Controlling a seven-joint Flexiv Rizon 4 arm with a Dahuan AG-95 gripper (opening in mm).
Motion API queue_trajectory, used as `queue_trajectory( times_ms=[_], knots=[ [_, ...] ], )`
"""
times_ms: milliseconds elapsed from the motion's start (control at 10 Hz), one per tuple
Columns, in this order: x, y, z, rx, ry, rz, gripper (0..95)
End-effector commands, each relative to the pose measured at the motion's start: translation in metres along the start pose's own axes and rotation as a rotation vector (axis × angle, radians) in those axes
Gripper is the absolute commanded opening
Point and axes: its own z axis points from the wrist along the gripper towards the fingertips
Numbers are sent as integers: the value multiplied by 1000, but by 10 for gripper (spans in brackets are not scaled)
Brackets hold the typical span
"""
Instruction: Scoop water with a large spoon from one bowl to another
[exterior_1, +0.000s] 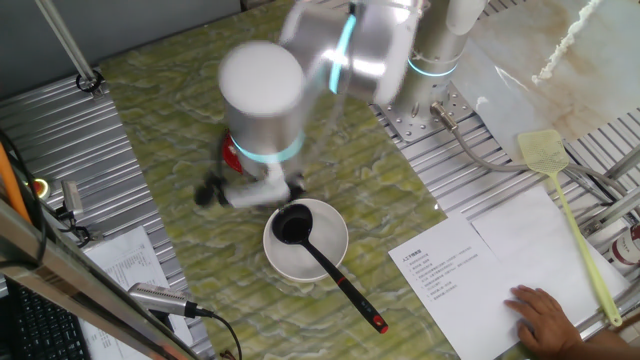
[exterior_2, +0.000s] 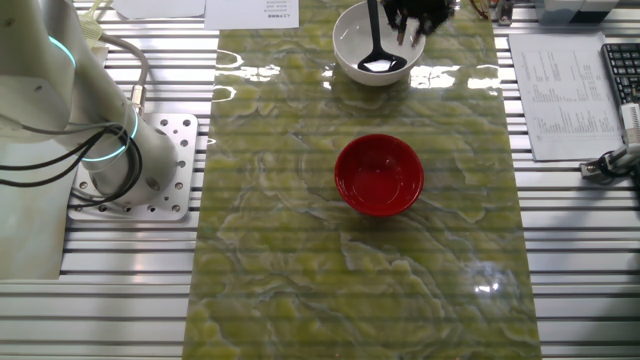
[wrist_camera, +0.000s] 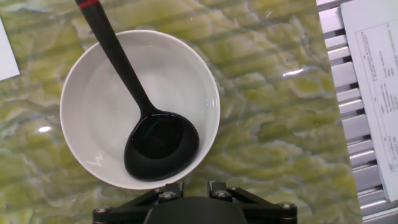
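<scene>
I'm hovering my gripper (wrist_camera: 188, 194) just off the white bowl (wrist_camera: 87, 74) — jaw state unclear; ladle (wrist_camera: 160, 146) handle is running straight away from me.

A yellow-green fly swatter (exterior_1: 565, 205) is lying on the metal desk (exterior_1: 60, 130), near a printed sheet (exterior_1: 440, 268). A person's hand (exterior_1: 548, 322) is resting on a blank white paper (exterior_1: 535, 235). A green marbled mat (exterior_2: 300, 260) is covering the desk's middle
</scene>
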Motion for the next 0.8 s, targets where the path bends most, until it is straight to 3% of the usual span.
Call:
queue_trajectory(
  times_ms=[100,800],
  knots=[
    [-12,1,0,-3,-4,3,0],
    [-17,3,0,-8,-23,-36,0]
  ],
)
